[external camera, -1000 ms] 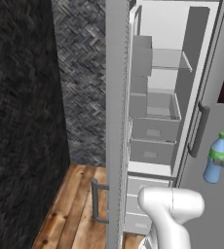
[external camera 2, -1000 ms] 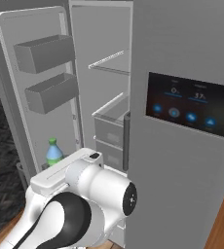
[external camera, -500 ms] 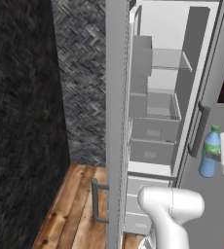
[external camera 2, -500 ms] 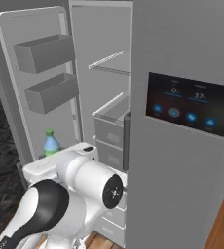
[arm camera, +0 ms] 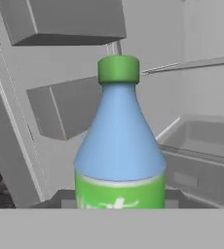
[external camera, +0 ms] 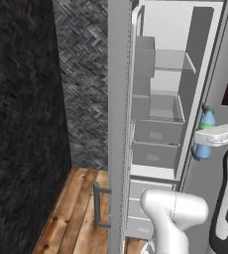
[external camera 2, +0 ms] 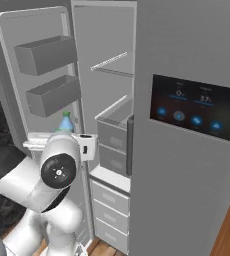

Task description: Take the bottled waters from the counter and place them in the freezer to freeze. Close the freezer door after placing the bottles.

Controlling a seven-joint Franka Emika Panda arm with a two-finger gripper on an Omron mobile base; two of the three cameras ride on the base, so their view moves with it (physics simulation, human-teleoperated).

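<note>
The gripper's finger tips show dark grey in the hand view on both sides of the bottle, low in the picture, and the gripper (external camera: 205, 140) itself shows in the left base view just as a white block wrapped round the bottle. What can be read is that its jaws are drawn in tight on the blue-tinted plastic bottle with a green cap and green label (arm camera: 119, 146) — held upright, neck up. In the right base view the bottle (external camera 2: 65, 122) is mostly covered by the white arm, with little more than its cap and shoulder showing above the wrist.

The arm rises from the base, bends at a dark-jointed elbow and reaches level toward the open tall grey steel freezer compartment with a white interior (external camera 2: 112, 100), so the bottle hangs in front of the opening, near the grey drawers (external camera: 155, 134) and not resting on any shelf. The tall flat grey steel freezer door (external camera 2: 22, 90) stands swung open on the left; seen edge-on in the left base view, its grey bar handle (external camera: 98, 204) is low down.

One bottle is in sight. The door carries two grey inner bins (external camera 2: 49, 55). Beside the compartment is one grey door with a dark touchscreen (external camera 2: 196, 106) — cut off at the right edge of the left base view.
</note>
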